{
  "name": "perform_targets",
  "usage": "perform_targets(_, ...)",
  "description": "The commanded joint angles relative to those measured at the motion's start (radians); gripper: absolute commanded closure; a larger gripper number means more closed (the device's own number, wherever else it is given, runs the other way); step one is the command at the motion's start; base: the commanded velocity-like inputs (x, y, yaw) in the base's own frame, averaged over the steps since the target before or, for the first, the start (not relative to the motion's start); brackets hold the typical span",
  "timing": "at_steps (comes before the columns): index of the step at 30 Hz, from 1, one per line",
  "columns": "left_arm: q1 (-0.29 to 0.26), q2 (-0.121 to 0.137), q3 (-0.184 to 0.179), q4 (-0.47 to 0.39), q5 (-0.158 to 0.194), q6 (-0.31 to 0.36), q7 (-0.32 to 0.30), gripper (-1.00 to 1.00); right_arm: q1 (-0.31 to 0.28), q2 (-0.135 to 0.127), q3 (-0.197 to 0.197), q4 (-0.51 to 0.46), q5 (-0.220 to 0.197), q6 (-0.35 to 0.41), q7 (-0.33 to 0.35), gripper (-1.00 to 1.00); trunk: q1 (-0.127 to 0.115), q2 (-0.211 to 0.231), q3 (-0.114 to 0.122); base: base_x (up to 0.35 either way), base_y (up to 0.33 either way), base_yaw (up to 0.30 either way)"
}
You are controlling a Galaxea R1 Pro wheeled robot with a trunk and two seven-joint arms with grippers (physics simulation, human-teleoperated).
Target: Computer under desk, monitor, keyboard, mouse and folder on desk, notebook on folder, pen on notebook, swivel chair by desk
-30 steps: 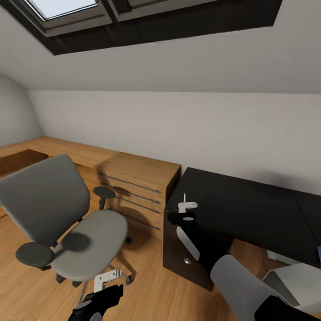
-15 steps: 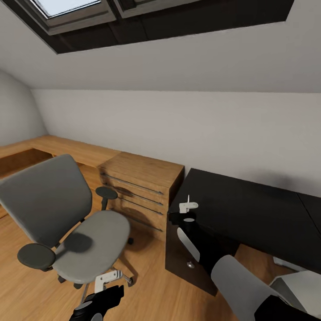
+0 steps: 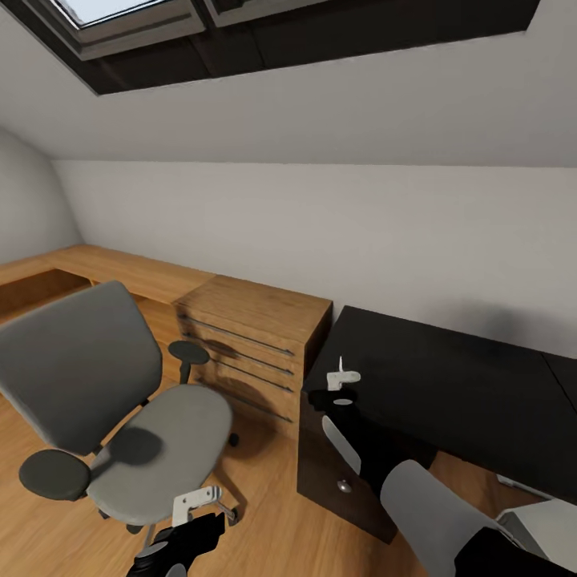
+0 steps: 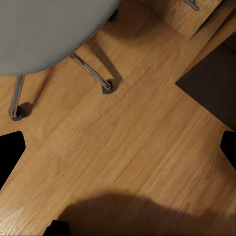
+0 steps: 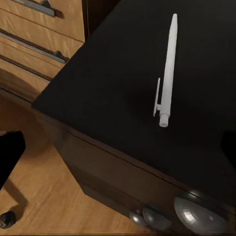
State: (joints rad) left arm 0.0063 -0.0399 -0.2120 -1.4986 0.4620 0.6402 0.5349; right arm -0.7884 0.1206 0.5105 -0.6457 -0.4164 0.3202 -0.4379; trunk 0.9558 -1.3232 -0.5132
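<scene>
Your right gripper [image 3: 337, 396] hangs over the near left corner of the desk [image 3: 449, 385]. In the right wrist view its two dark fingers [image 5: 10, 157] sit at opposite edges of the picture, spread wide with nothing between them. Your left gripper [image 3: 183, 538] is low over the wood floor [image 4: 137, 147], left of the desk. Its black fingertips [image 4: 9, 147] are likewise wide apart and empty.

There is one pen [image 5: 166, 73], white and with a clip. It is on the glossy black top near that left corner and just beyond your right gripper. From the head camera it reads only as a thin pale sliver [image 3: 340, 365], and I cannot tell from either view whether it lies flat on the top.

There is one swivel chair [image 3: 152, 441], grey and with two round black armrests. It stands well left of the desk with its seat bare. One light-wood drawer unit [image 3: 256, 336] stands between them against the wall, just off the desk's left end and showing four long bar handles.

The left wrist camera gives you the chair's seat from above, with chrome legs and two casters [image 4: 107, 88] on the floor, which the head view barely shows. The right wrist camera shows rounded silver knobs [image 5: 196, 214] on the desk's dark drawer front, while the head view catches a single one [image 3: 344, 486]. The head view alone takes in the sloped white wall and the skylight [image 3: 120, 16] overhead.
</scene>
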Motion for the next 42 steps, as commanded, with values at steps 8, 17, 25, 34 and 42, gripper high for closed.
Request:
perform_targets(8,0.0,0.0,-0.004,-0.002,0.01,-0.004,0.008,-1.0,-0.007,0.0,0.005,0.121,-0.008,-0.064,-0.008,-1.0,0.0,-0.001,-0.001,0.177,0.0,0.0)
perform_targets(17,0.0,0.0,-0.006,-0.003,0.01,-0.005,0.008,-1.0,-0.037,-0.001,0.004,0.205,-0.011,-0.096,-0.008,-1.0,0.0,-0.001,-0.001,0.078,0.0,0.0)
perform_targets(25,0.0,0.001,-0.017,-0.004,0.01,-0.006,0.008,-1.0,-0.043,-0.001,0.003,0.237,-0.015,-0.099,-0.007,-1.0,0.0,-0.001,-0.001,0.261,0.0,0.0)
perform_targets(34,0.0,0.001,-0.018,-0.009,0.01,-0.005,0.008,-1.0,-0.052,0.001,0.002,0.295,-0.02,-0.155,-0.003,-1.0,0.0,-0.001,-0.001,0.105,0.0,0.0)
perform_targets(42,0.0,0.002,-0.018,-0.016,0.01,-0.005,0.008,-1.0,-0.055,0.004,0.002,0.311,-0.023,-0.173,-0.002,-1.0,0.0,-0.001,-0.001,0.009,0.0,0.0)
